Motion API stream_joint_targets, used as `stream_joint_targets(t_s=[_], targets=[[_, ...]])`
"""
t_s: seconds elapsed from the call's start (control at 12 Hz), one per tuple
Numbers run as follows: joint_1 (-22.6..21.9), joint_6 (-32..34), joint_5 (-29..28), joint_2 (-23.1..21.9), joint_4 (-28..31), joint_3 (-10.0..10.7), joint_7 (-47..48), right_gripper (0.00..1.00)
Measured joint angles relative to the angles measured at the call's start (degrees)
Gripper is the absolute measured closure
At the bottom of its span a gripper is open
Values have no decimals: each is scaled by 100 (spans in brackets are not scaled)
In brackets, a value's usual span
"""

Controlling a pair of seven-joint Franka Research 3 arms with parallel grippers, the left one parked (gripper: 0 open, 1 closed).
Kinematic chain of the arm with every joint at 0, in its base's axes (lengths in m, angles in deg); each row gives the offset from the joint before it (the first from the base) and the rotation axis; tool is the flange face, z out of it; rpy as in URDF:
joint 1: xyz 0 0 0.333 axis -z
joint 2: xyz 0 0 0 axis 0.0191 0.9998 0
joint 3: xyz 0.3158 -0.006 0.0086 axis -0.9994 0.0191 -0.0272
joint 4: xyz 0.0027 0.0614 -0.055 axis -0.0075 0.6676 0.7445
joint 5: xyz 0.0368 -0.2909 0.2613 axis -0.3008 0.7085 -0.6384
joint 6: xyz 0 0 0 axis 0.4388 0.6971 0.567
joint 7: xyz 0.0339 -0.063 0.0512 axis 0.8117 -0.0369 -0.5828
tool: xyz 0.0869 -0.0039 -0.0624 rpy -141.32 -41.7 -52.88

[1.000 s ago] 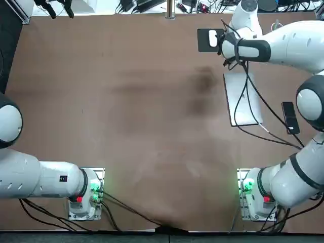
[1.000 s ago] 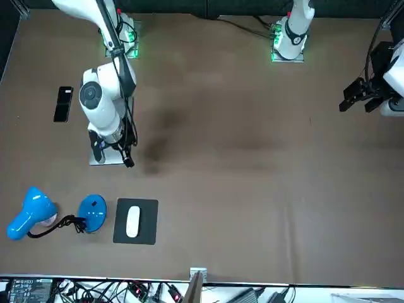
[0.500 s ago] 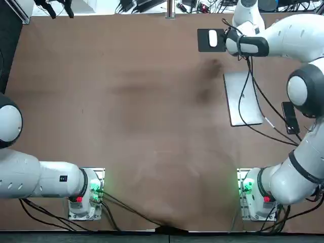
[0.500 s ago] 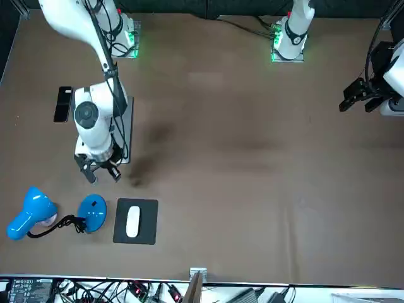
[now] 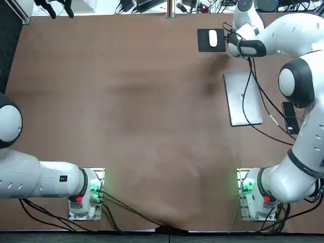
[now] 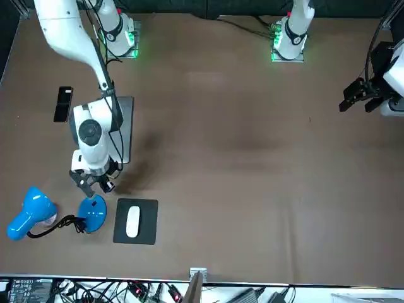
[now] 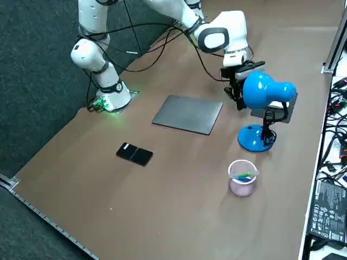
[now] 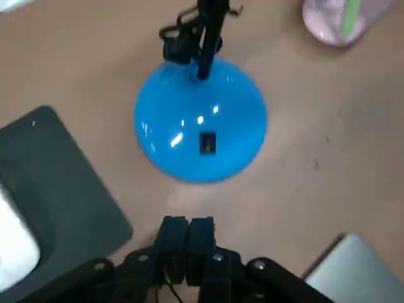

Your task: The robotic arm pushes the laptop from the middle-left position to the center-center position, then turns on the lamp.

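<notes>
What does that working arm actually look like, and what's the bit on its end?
The right arm is glossy white, built of rounded tube segments with dark joint bands. Black cables trail along it; green lights glow at its base. Its claw, small and black, is close to the blue lamp base.

The top view looks straight down on the table (image 5: 126, 101). The front view faces back across it, and the right side view looks diagonally down. All three share the laptop (image 5: 243, 98). The wrist view sits close over the base of the lamp (image 8: 201, 129), with the right arm's closed jaws just short of it.
</notes>
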Motion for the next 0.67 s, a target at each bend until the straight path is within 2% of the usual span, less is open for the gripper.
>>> stream_joint_targets(t_s=[0.25, 0.67], targets=[[149, -438, 132, 243, -128, 1, -73, 99], [538, -670, 169, 449, -302, 6, -431, 99]])
